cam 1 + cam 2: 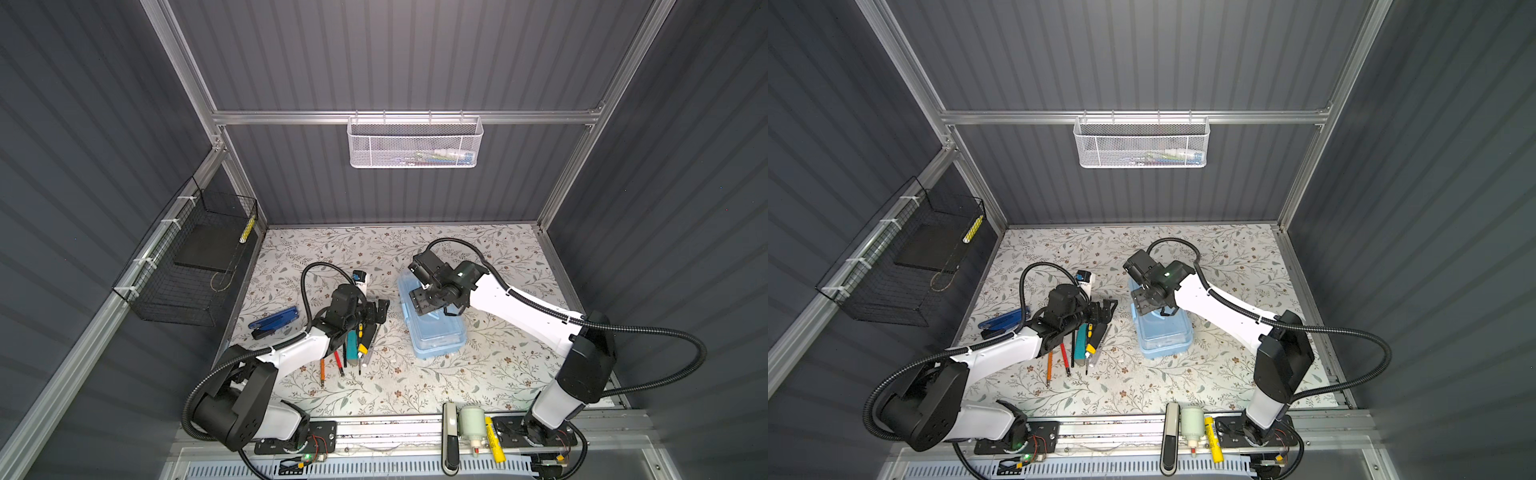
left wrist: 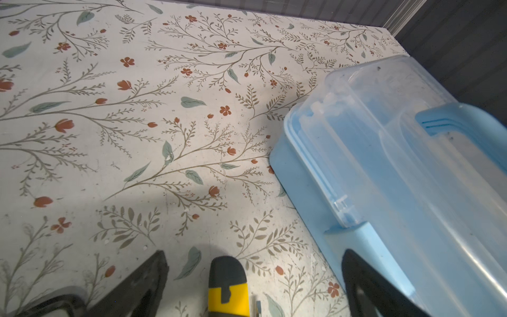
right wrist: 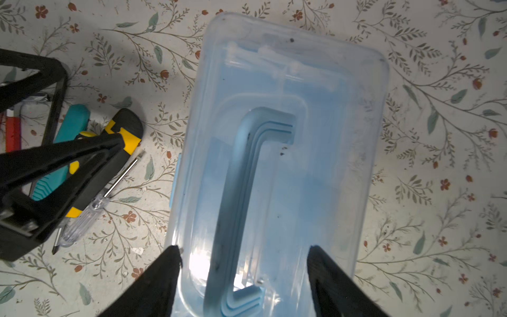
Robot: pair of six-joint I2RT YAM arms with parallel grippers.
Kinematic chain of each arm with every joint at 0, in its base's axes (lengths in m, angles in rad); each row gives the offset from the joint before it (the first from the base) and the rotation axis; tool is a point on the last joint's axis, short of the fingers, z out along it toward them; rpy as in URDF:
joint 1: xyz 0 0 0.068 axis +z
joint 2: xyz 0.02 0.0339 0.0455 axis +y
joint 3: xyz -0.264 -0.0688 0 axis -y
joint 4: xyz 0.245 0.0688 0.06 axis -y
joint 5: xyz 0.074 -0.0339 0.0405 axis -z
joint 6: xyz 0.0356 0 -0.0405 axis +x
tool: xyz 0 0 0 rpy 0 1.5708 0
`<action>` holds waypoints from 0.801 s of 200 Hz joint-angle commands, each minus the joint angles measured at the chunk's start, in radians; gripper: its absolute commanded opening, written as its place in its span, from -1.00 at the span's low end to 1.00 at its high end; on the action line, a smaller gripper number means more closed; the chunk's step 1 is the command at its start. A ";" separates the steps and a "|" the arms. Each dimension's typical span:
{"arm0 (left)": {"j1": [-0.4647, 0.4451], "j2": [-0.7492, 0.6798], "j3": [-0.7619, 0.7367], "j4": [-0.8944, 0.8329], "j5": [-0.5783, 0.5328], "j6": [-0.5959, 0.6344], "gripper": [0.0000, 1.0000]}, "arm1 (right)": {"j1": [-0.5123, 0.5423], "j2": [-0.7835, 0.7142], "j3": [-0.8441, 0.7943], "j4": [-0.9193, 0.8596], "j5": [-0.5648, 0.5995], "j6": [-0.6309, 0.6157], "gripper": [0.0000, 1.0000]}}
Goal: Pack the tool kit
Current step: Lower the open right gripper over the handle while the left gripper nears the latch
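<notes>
Blue kit (image 1: 436, 332): on table (image 1: 478, 386), near centre, lid (image 3: 329, 109) down; far end hidden under right gripper (image 3: 244, 260), jaws apart astride handle (image 3: 238, 178), contact unclear. Contents indistinct through cloudy lid. Nearby, left gripper (image 2: 255, 258): jaws wide, above tools (image 1: 353, 347), several hidden beneath arm (image 1: 299, 353).

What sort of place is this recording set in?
Probably a purpose-built robot test booth: grey ribbed wall panels on an aluminium frame, a floral-covered tabletop, and a white mesh basket and black wire basket hung on the frame.

pale blue tool kit (image 1: 437, 337), floral tabletop (image 1: 490, 384)
</notes>
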 commanded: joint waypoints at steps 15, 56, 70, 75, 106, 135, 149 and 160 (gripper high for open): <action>-0.004 0.028 0.044 -0.110 -0.049 -0.010 0.99 | 0.030 0.056 0.075 -0.073 0.080 -0.005 0.42; -0.005 0.041 0.035 -0.094 -0.031 -0.025 0.99 | 0.060 0.133 0.158 -0.133 0.108 0.016 0.32; -0.005 0.033 0.030 -0.089 -0.022 -0.016 0.99 | 0.066 0.160 0.187 -0.167 0.142 0.022 0.30; -0.003 0.028 0.028 -0.087 -0.019 -0.013 0.99 | 0.066 0.171 0.196 -0.182 0.157 0.023 0.30; -0.005 0.010 0.018 -0.087 -0.014 0.012 0.99 | 0.067 0.189 0.209 -0.203 0.195 0.029 0.25; -0.004 0.017 0.026 -0.098 -0.008 0.020 0.99 | 0.066 0.197 0.209 -0.216 0.200 0.039 0.12; -0.005 0.018 0.023 -0.092 -0.004 0.013 0.99 | 0.065 0.194 0.205 -0.215 0.201 0.040 0.03; -0.004 0.019 0.023 -0.089 0.000 0.009 0.99 | 0.064 0.188 0.198 -0.206 0.195 0.041 -0.03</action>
